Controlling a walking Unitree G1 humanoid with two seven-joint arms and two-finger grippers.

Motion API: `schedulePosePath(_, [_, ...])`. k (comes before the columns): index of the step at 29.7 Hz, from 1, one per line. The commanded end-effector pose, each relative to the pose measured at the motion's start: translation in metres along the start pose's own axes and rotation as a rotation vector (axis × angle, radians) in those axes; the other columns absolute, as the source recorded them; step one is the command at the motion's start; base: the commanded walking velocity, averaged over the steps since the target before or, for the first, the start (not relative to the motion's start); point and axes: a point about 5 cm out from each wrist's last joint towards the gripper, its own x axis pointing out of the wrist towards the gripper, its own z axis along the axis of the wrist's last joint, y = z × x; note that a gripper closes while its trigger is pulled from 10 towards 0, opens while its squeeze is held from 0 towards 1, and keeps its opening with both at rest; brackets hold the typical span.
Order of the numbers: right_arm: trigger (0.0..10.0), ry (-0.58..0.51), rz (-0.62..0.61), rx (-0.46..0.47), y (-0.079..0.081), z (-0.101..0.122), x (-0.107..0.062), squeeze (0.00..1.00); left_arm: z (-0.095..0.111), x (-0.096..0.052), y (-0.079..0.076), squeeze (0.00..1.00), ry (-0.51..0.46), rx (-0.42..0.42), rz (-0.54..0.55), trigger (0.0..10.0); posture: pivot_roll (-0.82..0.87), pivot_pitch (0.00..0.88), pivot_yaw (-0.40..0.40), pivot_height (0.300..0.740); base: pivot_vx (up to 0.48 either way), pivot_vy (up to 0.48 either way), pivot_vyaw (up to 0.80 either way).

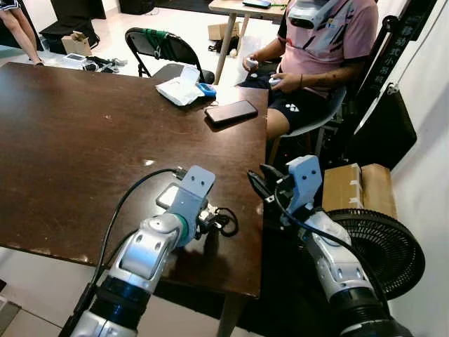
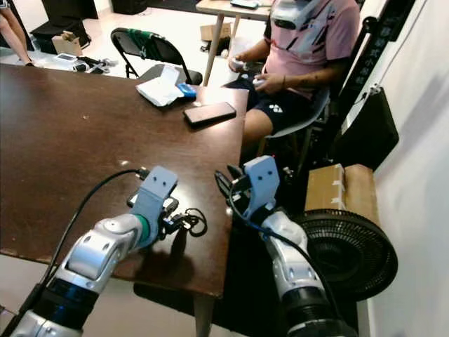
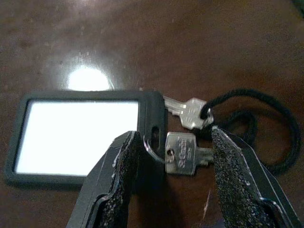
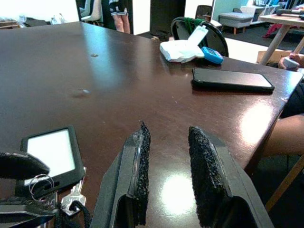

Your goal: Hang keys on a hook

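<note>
I am looking down at a dark brown wooden surface [image 1: 84, 126]. Near its front right corner the keys [image 3: 187, 133] are lying flat: two silver keys on a thin metal ring, joined to a dark grey rectangular tag [image 3: 80, 135] with a pale window and a looped black cord [image 3: 266, 123]. My left claw [image 3: 168, 161] is hovering just over them, its fingers spread wide on either side of one key and the tag's end, gripping nothing. My right claw [image 4: 168, 161] is sitting beside the surface's right edge, slightly parted and empty. A black phone [image 1: 231, 111] is lying farther back, near a seated person [image 1: 319, 49].
</note>
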Motion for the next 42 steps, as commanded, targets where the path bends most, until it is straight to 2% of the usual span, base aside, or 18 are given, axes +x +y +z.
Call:
schedulePosePath(1, [10.0,0.017,0.002,0.003,0.001,-0.006,-0.004,0.00,-0.006,0.002,-0.001,0.00,0.022,0.000,-0.002,6.2,0.10,0.129,0.111,0.740,0.000,0.000,0.00])
schedulePosePath(2, [10.0,0.017,0.002,0.003,0.001,-0.006,-0.004,0.00,-0.006,0.002,-0.001,0.00,0.023,0.001,-0.001,6.2,0.10,0.129,0.111,0.740,0.000,0.000,0.00])
schedulePosePath(3, [10.0,0.017,0.001,0.003,0.001,-0.006,-0.004,0.00,-0.007,0.002,-0.001,0.00,0.024,0.001,0.001,4.3,0.10,0.130,0.111,0.740,0.000,0.000,0.00])
schedulePosePath(5, [10.0,0.018,0.001,0.003,0.001,-0.006,-0.004,0.00,-0.007,0.003,0.001,0.00,0.025,0.001,0.005,2.0,0.10,0.131,0.110,0.740,0.000,0.000,0.00])
schedulePosePath(6, [10.0,0.019,0.001,0.003,0.001,-0.006,-0.004,0.00,-0.007,0.003,0.001,0.00,0.024,0.001,0.005,0.0,0.10,0.131,0.110,0.740,0.000,0.000,0.00])
schedulePosePath(23, [10.0,0.017,0.000,0.004,0.001,-0.006,-0.004,0.00,-0.013,0.004,0.003,0.00,0.031,0.012,0.025,0.0,0.10,0.136,0.108,0.740,0.000,0.000,0.00])
schedulePosePath(28, [10.0,0.014,0.000,0.004,0.001,-0.005,-0.004,0.00,-0.007,0.003,0.010,0.00,-0.006,0.025,0.073,0.0,0.10,0.137,0.105,0.740,0.000,0.000,0.00])
schedulePosePath(29, [10.0,0.013,0.000,0.004,0.001,-0.004,-0.004,0.00,-0.001,0.000,0.013,0.00,-0.043,0.037,0.097,0.0,0.10,0.137,0.104,0.740,0.000,0.000,0.00])
schedulePosePath(30, [10.0,0.011,0.000,0.004,0.000,-0.004,-0.003,0.00,0.010,-0.003,0.016,0.00,-0.121,0.054,0.119,0.0,0.10,0.137,0.102,0.740,0.000,0.000,0.00])
schedulePosePath(31, [10.0,0.011,0.000,0.004,0.000,-0.004,-0.003,0.00,0.010,-0.003,0.016,0.00,-0.121,0.054,0.119,0.0,0.10,0.137,0.102,0.740,0.000,0.000,0.00])
schedulePosePath(32, [10.0,0.003,0.001,0.005,0.001,-0.002,-0.002,0.00,0.030,-0.011,0.019,0.00,-0.252,0.079,0.143,1.1,0.10,0.136,0.100,0.740,0.000,0.000,0.00])
schedulePosePath(33, [10.0,0.003,0.001,0.005,0.001,-0.002,-0.002,0.00,0.030,-0.011,0.019,0.00,-0.252,0.079,0.143,1.1,0.10,0.136,0.100,0.740,0.000,0.000,0.00])
schedulePosePath(34, [10.0,-0.014,0.003,0.010,0.002,0.002,0.000,0.00,0.052,-0.022,0.022,0.00,-0.393,0.086,0.165,10.0,0.10,0.134,0.099,0.740,0.000,0.000,0.00])
schedulePosePath(35, [10.0,-0.033,0.008,0.019,0.004,0.005,0.002,0.00,0.069,-0.033,0.024,0.00,-0.496,0.079,0.167,10.0,0.10,0.133,0.097,0.740,0.000,0.000,0.00])
schedulePosePath(36, [10.0,-0.046,0.010,0.024,0.006,0.008,0.003,0.00,0.079,-0.040,0.024,0.00,-0.551,0.072,0.165,10.0,0.10,0.132,0.095,0.740,0.000,0.000,0.00])
schedulePosePath(37, [10.0,-0.046,0.010,0.024,0.006,0.008,0.003,0.00,0.079,-0.040,0.024,0.00,-0.551,0.072,0.165,10.0,0.10,0.132,0.095,0.740,0.000,0.000,0.00])
schedulePosePath(38, [10.0,-0.012,0.012,-0.008,0.005,0.003,0.003,0.00,0.090,-0.055,0.022,0.00,-0.618,0.068,0.132,10.0,0.10,0.130,0.090,0.740,0.000,0.000,0.00])
schedulePosePath(42, [10.0,0.068,-0.013,-0.053,-0.002,-0.011,-0.005,0.00,0.092,-0.064,0.018,0.00,-0.641,0.082,0.109,10.0,0.10,0.131,0.087,0.740,0.000,0.000,0.00])
